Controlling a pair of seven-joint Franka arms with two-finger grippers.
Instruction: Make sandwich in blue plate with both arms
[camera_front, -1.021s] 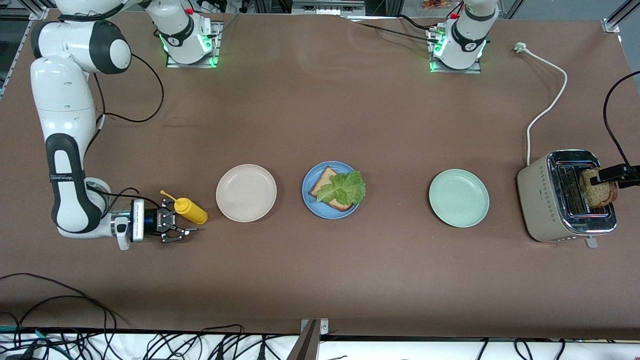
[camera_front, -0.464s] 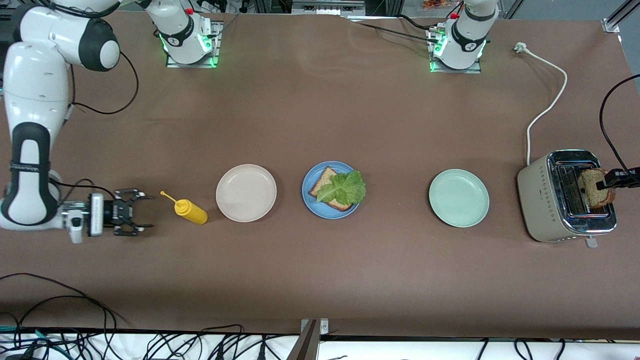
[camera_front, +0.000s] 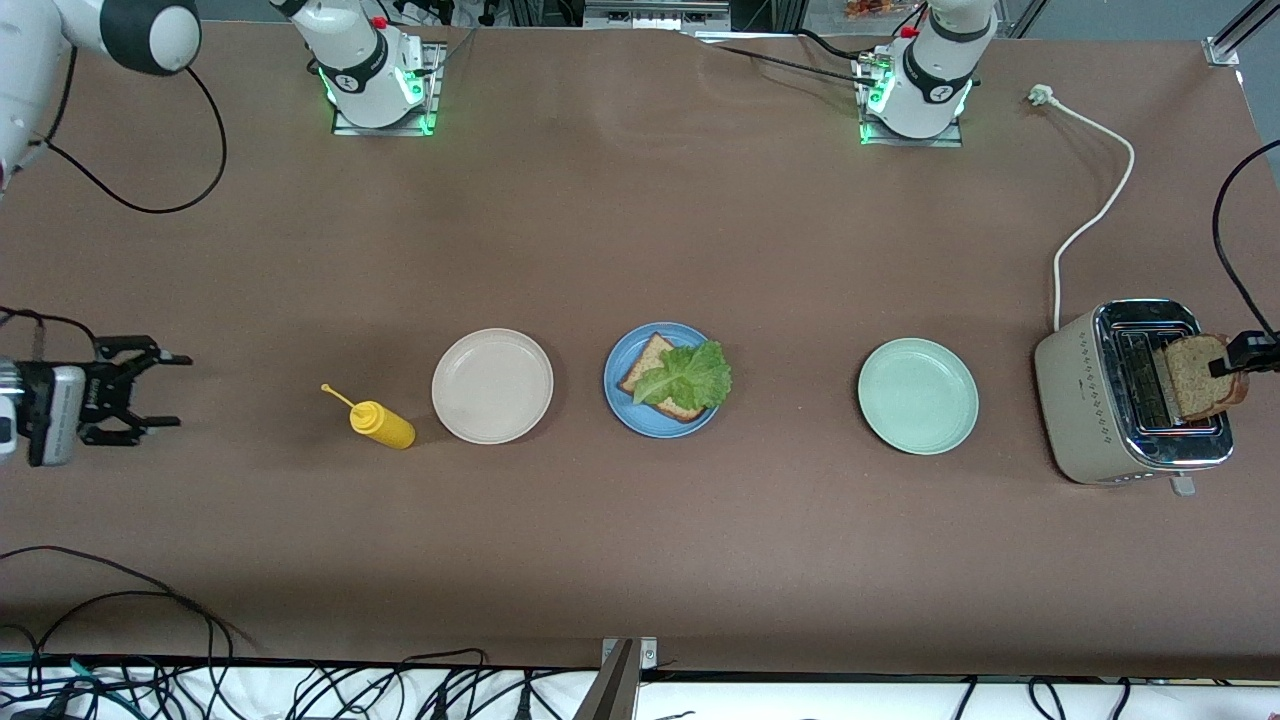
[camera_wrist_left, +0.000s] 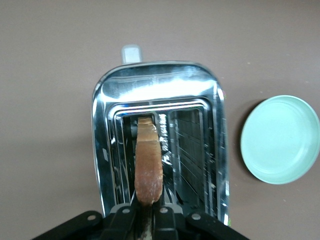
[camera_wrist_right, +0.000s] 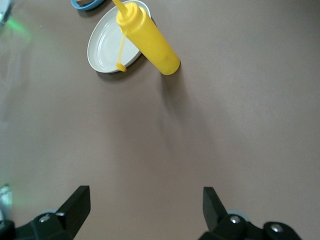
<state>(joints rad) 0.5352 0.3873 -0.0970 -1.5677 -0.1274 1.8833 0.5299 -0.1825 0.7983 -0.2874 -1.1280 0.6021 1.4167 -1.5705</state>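
At the right arm's end, over bare table: right gripper, jaws spread wide and empty, pointing toward the yellow sauce bottle, well apart from it; backing away. Next along, beige-white plate. Mid-table, blue plate with one bread slice and lettuce on top. Then mint-green plate. At the left arm's end, left gripper clamped on the second bread slice, upright, edge-on, still partly in the toaster slot. Likely next: carry toward the blue plate.
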